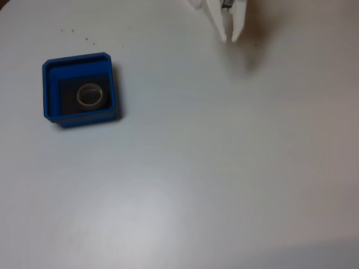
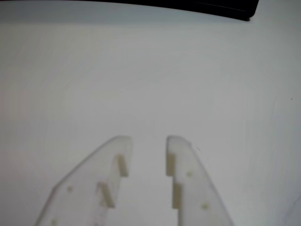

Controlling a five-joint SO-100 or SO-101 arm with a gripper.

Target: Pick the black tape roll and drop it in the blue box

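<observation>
A: Looking at the gripper (image 1: 230,35) in the fixed view, it sits at the top edge, well apart from the blue box (image 1: 49,89), which lies far off to its left and lower in that view.

B: And the black tape roll (image 1: 90,95)?

A: Lying flat on the box's dark floor, pale core showing. Judging by that, the drop looks done.

B: What is the gripper (image 2: 148,143) doing in the wrist view?

A: Parted by a narrow gap, nothing between the fingers (image 2: 186,179), white table (image 2: 150,84) ahead of them and a black object's edge across the top.

B: Anything that could go wrong from here?

A: Little, I'd say. A sweep back toward the box could knock its rim and shift it, since it looks light.

B: What can't you make out?

A: The arm above the fingertips is cut off at the frame edge. The roll's black outer band blends into the dark floor, so its edge is hard to trace.
</observation>
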